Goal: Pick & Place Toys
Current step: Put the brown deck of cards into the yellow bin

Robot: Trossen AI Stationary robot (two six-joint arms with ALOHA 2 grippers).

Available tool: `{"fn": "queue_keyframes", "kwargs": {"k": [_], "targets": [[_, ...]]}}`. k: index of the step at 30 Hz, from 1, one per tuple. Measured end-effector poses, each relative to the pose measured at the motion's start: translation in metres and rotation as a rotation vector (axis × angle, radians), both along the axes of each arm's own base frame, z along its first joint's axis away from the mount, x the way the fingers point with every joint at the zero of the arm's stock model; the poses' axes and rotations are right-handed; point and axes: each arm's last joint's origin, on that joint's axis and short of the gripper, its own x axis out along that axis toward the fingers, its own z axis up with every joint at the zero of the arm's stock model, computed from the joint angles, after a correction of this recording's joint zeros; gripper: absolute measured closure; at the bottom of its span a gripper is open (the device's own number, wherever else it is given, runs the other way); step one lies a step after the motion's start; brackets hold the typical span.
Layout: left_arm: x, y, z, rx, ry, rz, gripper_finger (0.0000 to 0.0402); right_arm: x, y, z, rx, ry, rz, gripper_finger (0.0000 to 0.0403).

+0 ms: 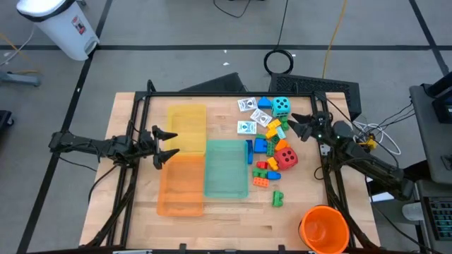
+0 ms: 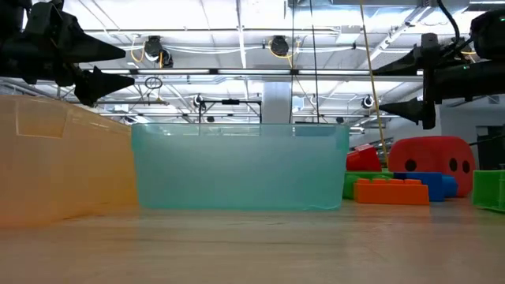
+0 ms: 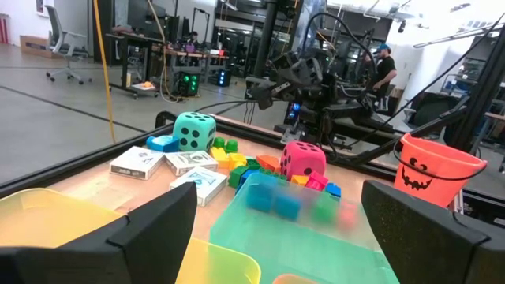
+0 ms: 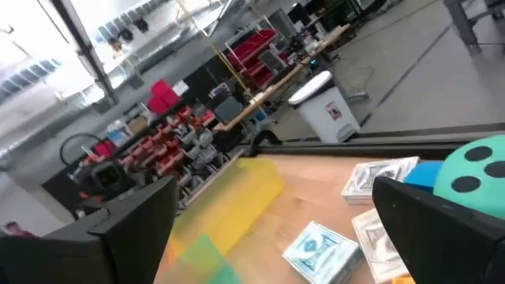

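Small plastic bricks (image 1: 267, 147) lie in a loose pile right of the teal tray (image 1: 226, 168), with one green brick (image 1: 277, 199) lying apart nearer the front. A teal die (image 1: 281, 106) and a red die (image 1: 286, 157) sit among them, and white cards (image 1: 248, 116) lie at the far side. My left gripper (image 1: 168, 146) hangs open above the table's left part, beside the yellow tray (image 1: 187, 128) and orange tray (image 1: 182, 185). My right gripper (image 1: 298, 125) hangs open just right of the pile, above the table.
An orange bucket (image 1: 324, 229) stands at the near right corner. A dark frame rail (image 1: 233, 94) runs along the table's far edge. Bare wood (image 1: 233, 222) lies in front of the trays. A white bin (image 1: 60, 25) stands on the floor beyond the table's far left corner.
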Motion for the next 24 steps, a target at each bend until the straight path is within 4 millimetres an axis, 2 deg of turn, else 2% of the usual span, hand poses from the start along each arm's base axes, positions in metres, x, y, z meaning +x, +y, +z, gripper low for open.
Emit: {"fn": "queue_keyframes", "kwargs": {"k": [2, 5, 7, 9, 12, 14, 16, 20, 24], "targets": [[0.000, 0.000, 0.000, 0.000, 0.000, 0.000, 0.0039, 0.002, 0.001, 0.005, -0.036, -0.030, 0.054, 0.0007], [0.000, 0.000, 0.000, 0.000, 0.000, 0.000, 0.0039, 0.004, 0.002, 0.022, -0.170, -0.146, 0.108, 0.0007], [0.000, 0.000, 0.000, 0.000, 0.000, 0.000, 0.0039, 0.009, 0.002, 0.022, -0.193, -0.113, 0.124, 0.0007], [0.000, 0.000, 0.000, 0.000, 0.000, 0.000, 0.0039, 0.019, 0.000, 0.024, -0.157, 0.035, 0.158, 0.0007], [0.000, 0.000, 0.000, 0.000, 0.000, 0.000, 0.0039, 0.040, -0.007, 0.054, -0.189, 0.210, 0.174, 0.0007], [0.000, 0.000, 0.000, 0.000, 0.000, 0.000, 0.0039, 0.059, -0.016, 0.061, -0.178, 0.384, 0.182, 0.0007], [0.000, 0.000, 0.000, 0.000, 0.000, 0.000, 0.0039, 0.081, -0.027, 0.058, -0.152, 0.563, 0.219, 0.0007], [0.000, 0.000, 0.000, 0.000, 0.000, 0.001, 0.0039, 0.124, -0.057, 0.064, -0.187, 0.779, 0.275, 0.0007], [0.000, 0.000, 0.000, 0.000, 0.001, 0.004, 0.0039, 0.155, -0.082, 0.039, -0.139, 1.022, 0.360, 0.0007]]}}
